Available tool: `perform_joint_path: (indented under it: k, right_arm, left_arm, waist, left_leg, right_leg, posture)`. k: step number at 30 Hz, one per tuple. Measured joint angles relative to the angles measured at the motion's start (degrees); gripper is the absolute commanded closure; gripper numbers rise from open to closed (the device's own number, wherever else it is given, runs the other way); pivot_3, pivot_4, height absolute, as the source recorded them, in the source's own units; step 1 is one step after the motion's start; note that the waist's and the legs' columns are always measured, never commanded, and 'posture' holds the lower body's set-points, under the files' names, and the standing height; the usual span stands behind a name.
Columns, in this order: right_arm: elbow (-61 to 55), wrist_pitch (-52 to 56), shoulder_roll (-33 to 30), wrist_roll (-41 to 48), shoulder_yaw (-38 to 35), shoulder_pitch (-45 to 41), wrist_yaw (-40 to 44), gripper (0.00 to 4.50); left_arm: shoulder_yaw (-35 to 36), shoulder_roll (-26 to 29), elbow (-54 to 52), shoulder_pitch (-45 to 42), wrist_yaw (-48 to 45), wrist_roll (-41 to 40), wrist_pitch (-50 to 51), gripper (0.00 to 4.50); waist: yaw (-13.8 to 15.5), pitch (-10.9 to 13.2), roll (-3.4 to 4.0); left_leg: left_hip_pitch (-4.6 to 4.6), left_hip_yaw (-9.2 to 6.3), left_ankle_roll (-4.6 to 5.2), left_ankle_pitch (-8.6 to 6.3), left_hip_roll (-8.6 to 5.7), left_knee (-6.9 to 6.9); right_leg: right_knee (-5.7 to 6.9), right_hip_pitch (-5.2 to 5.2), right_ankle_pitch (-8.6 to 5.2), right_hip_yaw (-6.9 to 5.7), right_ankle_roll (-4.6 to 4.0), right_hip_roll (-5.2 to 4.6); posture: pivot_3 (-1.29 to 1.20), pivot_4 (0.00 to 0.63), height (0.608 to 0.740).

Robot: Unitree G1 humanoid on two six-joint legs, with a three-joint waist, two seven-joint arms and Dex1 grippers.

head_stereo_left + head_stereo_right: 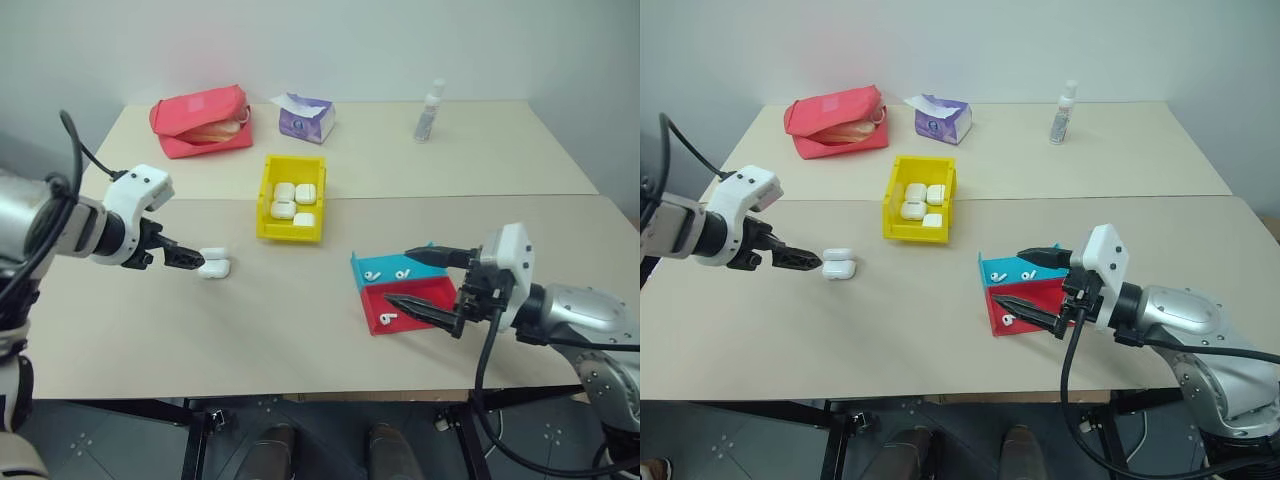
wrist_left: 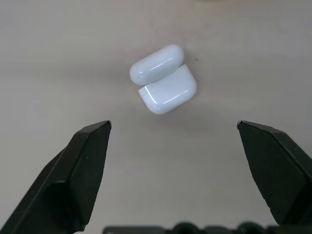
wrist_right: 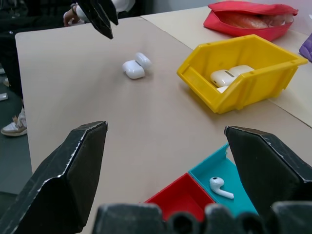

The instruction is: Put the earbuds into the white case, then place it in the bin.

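Observation:
The white case [image 1: 213, 264] lies on the table left of centre with its lid flipped open; it also shows in the left wrist view [image 2: 164, 80]. My left gripper [image 1: 198, 262] points down at it, open, its tips just short of the case and apart from it. Two earbuds [image 1: 374, 274] lie in the blue tray [image 1: 390, 260], and one earbud [image 1: 388, 319] lies in the red tray [image 1: 428, 291]. My right gripper [image 1: 398, 277] hovers open over these trays, holding nothing. The yellow bin [image 1: 288, 234] stands mid-table with several white cases inside.
At the back of the table are a red pouch [image 1: 200, 120], a purple tissue pack [image 1: 305, 118] and a small clear bottle [image 1: 429, 110]. Bare tabletop lies between the case and the trays. The table's front edge runs well nearer me than both grippers.

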Motion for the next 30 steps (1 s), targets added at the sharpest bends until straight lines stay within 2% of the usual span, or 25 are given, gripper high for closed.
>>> perform_joint_path:
  k: [3, 6, 13, 21, 30]
  right_arm:
    - [-0.70, -0.68, 1.03, -0.58, 0.83, 0.20, -0.80, 0.05]
    - [-1.14, -0.95, 2.40, -1.30, 2.41, 0.35, -1.60, 0.05]
    - [-1.39, -0.96, 3.73, -1.86, 4.14, 0.06, -3.41, 0.05]
    - [-1.35, -1.20, 4.79, -2.60, 4.68, -0.28, -3.98, 0.05]
    - [-1.25, -2.04, 5.80, -3.51, 5.71, -0.14, -4.41, 0.05]
  left_arm:
    - [-4.17, -2.00, 2.84, -2.16, 1.27, -0.75, 0.36, 0.00]
    - [-8.04, -6.57, 11.70, -6.92, 6.03, -3.89, 0.57, 0.00]
    - [-12.60, -13.40, 29.95, -15.52, 22.00, -13.02, 0.57, 0.00]
    - [-12.47, -17.72, 39.97, -17.36, 40.16, -23.37, 0.57, 0.00]
    - [-8.76, -20.02, 46.82, -17.57, 54.70, -31.05, 0.58, 0.00]
  waist:
    - [-0.02, 0.00, 0.00]
    - [0.05, 0.02, -0.06]
    - [-0.11, 0.01, -0.10]
    - [-0.14, 0.01, -0.10]
    - [-0.11, 0.01, -0.11]
  left_leg:
    - [-0.02, 0.00, -0.06, 0.04, 0.01, 0.01]
    - [-0.09, -0.02, -0.11, 0.07, -0.02, 0.09]
    - [-0.46, 0.09, -0.20, 0.12, -0.09, 0.13]
    - [-0.46, 0.11, -0.24, 0.15, -0.08, 0.17]
    - [-0.47, 0.11, -0.25, 0.15, -0.11, 0.16]
  right_leg:
    - [0.04, -0.03, 0.00, 0.03, 0.00, 0.00]
    - [0.22, -0.14, 0.00, 0.05, 0.00, -0.02]
    - [0.71, -0.87, 0.00, 0.26, 0.00, -0.13]
    - [0.72, -0.87, 0.00, 0.31, 0.00, -0.13]
    - [0.73, -0.90, 0.00, 0.33, 0.00, -0.14]
  posture:
    - [0.00, 0.150, 0.740]
    - [0.00, 0.150, 0.740]
    - [0.00, 0.150, 0.740]
    - [0.00, 0.150, 0.740]
    - [0.00, 0.150, 0.740]
